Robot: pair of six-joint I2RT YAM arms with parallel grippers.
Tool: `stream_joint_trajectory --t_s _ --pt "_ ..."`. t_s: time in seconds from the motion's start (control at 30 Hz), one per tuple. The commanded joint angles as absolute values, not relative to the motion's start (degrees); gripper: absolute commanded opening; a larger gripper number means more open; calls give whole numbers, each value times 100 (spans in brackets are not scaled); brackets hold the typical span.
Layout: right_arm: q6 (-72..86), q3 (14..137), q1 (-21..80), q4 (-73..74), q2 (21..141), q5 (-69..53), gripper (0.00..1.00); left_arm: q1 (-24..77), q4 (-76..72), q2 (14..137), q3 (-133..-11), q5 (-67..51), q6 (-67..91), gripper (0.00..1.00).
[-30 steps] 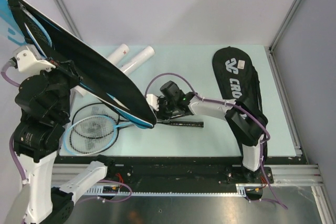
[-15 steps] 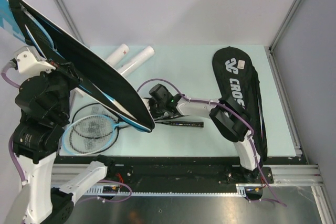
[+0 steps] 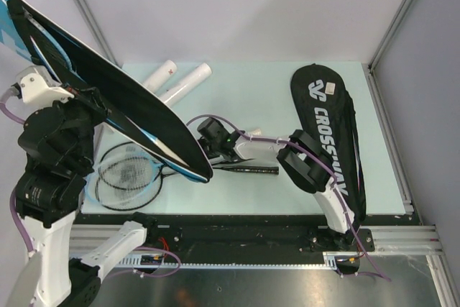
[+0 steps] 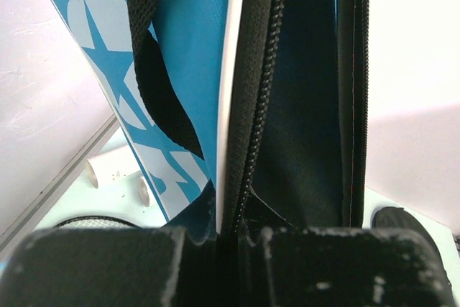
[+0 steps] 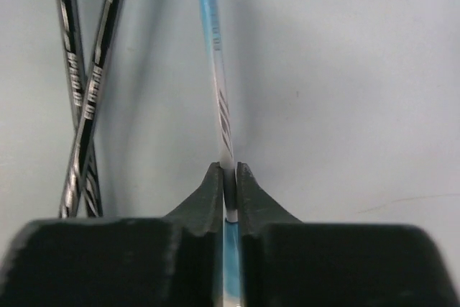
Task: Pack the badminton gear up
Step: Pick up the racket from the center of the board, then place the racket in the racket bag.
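- Right hand (image 3: 213, 141) has slid left over the last second, toward the low end of the raised bag (image 3: 122, 102), and its jaws have gone from spread to pinched. Left arm has barely shifted.
- Nearest: three racket heads (image 3: 123, 175) lie overlapped on the surface (image 3: 251, 98), partly under the bag. A black handle (image 3: 251, 170) pokes out to the right.
- Right wrist view: right hand (image 5: 228, 172) is clamped on the thin blue-shafted racket (image 5: 215, 48), low against the surface. Two dark crossed shafts (image 5: 88, 95) lie just beside it, not touched.
- Left hand (image 4: 237, 234) is closed on the bag's zipper edge (image 4: 262, 70), holding the bag up at a slant with its low end over the rackets.
- Farther back: two white tubes (image 3: 183, 79) sit partly behind the bag. A second black cover (image 3: 327, 113) lies flat well to the right.
- Step, my read: racket just grasped, loading into the bag is next.
- Next move needs a lift clear of the other shafts, then feeding the racket into the zipper gap. I can't tell from here how wide that gap is, and a thin-shaft grip may twist.
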State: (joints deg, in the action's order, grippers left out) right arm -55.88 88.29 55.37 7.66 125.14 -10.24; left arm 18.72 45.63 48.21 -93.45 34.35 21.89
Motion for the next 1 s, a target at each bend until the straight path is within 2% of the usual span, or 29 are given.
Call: stream_joint_trajectory --t_s 0.0,0.13,0.27,0.33,0.5,0.57,0.63,0.73,0.77,0.87,0.97 --pt "-6152 9271 5327 604 11911 -485 0 1872 4069 4913 -9588 3621 2127 1" --pt "-6074 9580 4819 1194 11227 191 0 1872 4034 5149 -9913 3647 2162 0" --pt "-5565 9160 4160 1994 10347 869 0 1872 3877 5439 -10020 3586 2232 0" --pt "-4986 8433 3886 2048 9820 1045 0 1872 3692 5642 -9967 3464 2224 0" --pt "-3203 7498 2982 2408 8176 747 0 1872 3297 6484 -9914 3130 2399 0" --pt "-1920 7374 2638 2539 7719 424 0 1855 3138 6766 -9984 2841 2329 0" --pt "-962 7470 2269 2767 7498 -513 0 1741 2849 7153 -9967 2315 2338 0" --pt "-31 7479 1820 2681 7251 -2639 0 1407 2558 7558 -9800 1277 2714 0" --pt "252 7462 1698 2420 7277 -3672 0 1258 2436 7619 -9713 805 2881 0" --pt "1254 7462 1372 1683 7619 -5766 0 1160 1542 7577 -9142 511 3040 0" --pt "2307 7260 1467 672 7770 -6738 0 994 961 7427 -8562 142 3234 0"
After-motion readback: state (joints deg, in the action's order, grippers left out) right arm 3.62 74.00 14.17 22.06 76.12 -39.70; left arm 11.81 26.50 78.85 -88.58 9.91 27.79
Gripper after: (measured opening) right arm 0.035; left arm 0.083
